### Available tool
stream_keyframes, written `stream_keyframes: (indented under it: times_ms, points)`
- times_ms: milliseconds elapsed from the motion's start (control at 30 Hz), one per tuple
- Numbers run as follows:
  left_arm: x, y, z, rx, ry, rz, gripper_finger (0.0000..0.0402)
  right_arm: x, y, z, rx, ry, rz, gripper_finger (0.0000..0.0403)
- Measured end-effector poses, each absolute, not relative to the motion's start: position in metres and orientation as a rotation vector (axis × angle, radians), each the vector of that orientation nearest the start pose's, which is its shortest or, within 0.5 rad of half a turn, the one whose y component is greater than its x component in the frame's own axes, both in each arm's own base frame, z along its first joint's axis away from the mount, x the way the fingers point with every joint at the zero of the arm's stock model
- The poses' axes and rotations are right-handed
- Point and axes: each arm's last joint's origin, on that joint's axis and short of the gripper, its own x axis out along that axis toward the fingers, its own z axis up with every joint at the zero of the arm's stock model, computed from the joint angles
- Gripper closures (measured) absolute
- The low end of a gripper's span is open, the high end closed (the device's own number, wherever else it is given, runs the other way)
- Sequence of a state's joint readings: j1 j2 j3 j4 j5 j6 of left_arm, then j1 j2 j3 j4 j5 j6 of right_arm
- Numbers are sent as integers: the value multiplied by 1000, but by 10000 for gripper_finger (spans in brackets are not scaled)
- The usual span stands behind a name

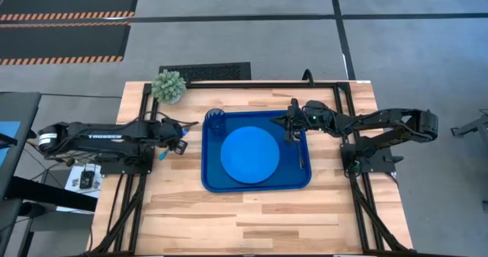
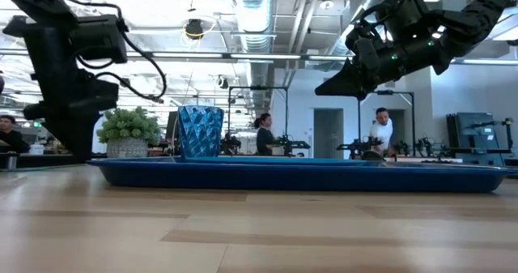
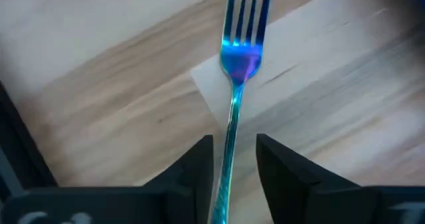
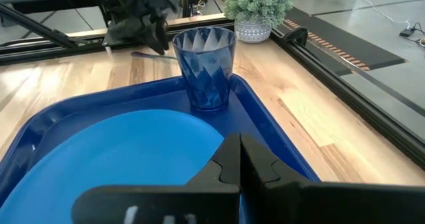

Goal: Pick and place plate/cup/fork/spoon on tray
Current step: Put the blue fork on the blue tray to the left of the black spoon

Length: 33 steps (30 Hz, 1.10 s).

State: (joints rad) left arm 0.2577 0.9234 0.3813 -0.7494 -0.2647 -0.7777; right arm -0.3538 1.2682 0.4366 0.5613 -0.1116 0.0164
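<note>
The dark-blue tray (image 1: 208,173) lies mid-table. The light-blue plate (image 1: 249,155) lies flat in it. The dark-blue cup (image 1: 216,120) stands upright in the tray's far left corner. The dark spoon (image 1: 300,150) lies along the tray's right side. The fork (image 3: 240,58) lies on the wood left of the tray. My left gripper (image 3: 235,144) is low over it and open, with one finger on each side of the thin handle (image 3: 229,157) and a gap showing. My right gripper (image 4: 239,151) is shut and empty above the tray's far right part (image 1: 290,127).
A small potted plant (image 1: 168,85) stands at the table's far left, behind the cup. Black frame rails run along the table's left and right sides. Bare wood lies in front of the tray. People stand in the room beyond the table.
</note>
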Motion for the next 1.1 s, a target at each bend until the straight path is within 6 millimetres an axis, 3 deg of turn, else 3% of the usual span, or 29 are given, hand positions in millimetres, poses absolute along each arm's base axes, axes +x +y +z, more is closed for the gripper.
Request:
stream_keyframes:
  times_ms: [267,400,567,1100]
  points:
    - [128,41,128,-592,1151,912,295,230,-81,189,73,263,-242,392]
    - [127,41,123,-590,1153,910,331,230,-81,189,72,265,-242,392]
    - [126,41,126,-572,1121,899,392,230,-81,189,70,265,-241,392]
    - [112,42,153,-552,829,986,399,230,-81,189,72,266,-242,392]
